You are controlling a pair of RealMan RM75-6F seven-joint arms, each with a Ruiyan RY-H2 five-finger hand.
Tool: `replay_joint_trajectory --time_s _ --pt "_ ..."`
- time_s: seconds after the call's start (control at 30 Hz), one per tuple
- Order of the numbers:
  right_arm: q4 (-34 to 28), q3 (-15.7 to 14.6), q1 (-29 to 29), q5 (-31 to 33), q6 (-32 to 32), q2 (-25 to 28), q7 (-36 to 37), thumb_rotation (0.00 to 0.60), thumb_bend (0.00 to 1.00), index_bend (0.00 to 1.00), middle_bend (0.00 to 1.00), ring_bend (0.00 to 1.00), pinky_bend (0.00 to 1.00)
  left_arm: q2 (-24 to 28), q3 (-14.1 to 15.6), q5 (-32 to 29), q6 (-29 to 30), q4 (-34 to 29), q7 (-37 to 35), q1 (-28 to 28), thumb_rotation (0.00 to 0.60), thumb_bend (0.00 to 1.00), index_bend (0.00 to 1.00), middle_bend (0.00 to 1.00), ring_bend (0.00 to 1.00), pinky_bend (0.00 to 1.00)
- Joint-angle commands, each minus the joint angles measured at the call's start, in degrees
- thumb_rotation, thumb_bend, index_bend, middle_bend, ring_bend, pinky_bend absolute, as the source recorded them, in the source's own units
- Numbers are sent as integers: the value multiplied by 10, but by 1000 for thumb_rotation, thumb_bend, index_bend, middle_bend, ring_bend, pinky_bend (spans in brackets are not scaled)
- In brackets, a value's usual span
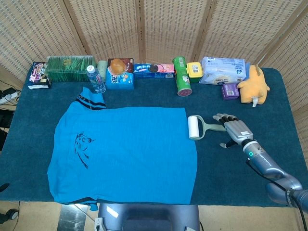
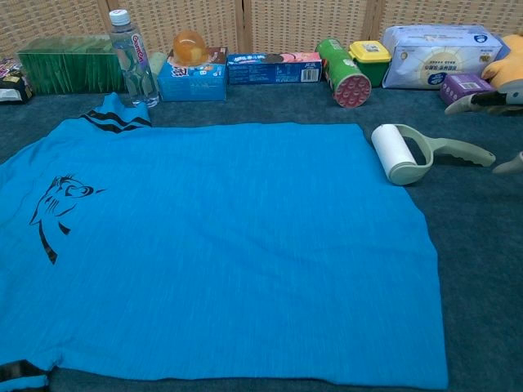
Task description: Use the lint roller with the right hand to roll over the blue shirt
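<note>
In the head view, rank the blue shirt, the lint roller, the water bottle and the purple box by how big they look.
1. Blue shirt, by far the largest.
2. Lint roller.
3. Water bottle, looking close to the roller, so this order is unsure.
4. Purple box, smallest.

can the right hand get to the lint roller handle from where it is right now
Probably yes. The right hand hovers open just over the end of the lint roller handle, fingers apart, with the handle's end between them and the thumb. The purple box and other clutter sit further back, out of its way.

Right robot hand (image 1: 235,130) palm down, fingers spread, arm outstretched.
</note>
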Motion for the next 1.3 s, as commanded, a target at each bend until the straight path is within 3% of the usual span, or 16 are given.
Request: replay_joint_trajectory --time_s 0.03,0.87,1.03,1.3 --pt "21 -8 11 -5 -10 -16 9 600 290 41 48 0 80 -1 -2 -6 -6 -3 4 -3 600 122 0 0 0 40" --pt "91 -36 35 -15 -11 -72 26 600 412 166 158 109 155 -1 -7 -16 -19 -6 5 -11 600 122 0 0 0 40" --pt "94 -39 36 -16 -6 -77 25 600 419 166 170 133 261 -1 -8 -18 -21 -6 6 -12 600 122 0 0 0 40" --pt "107 -40 37 -7 2 -91 3 600 497 188 234 219 514 -2 -8 -19 -20 -7 7 -12 600 123 0 0 0 40"
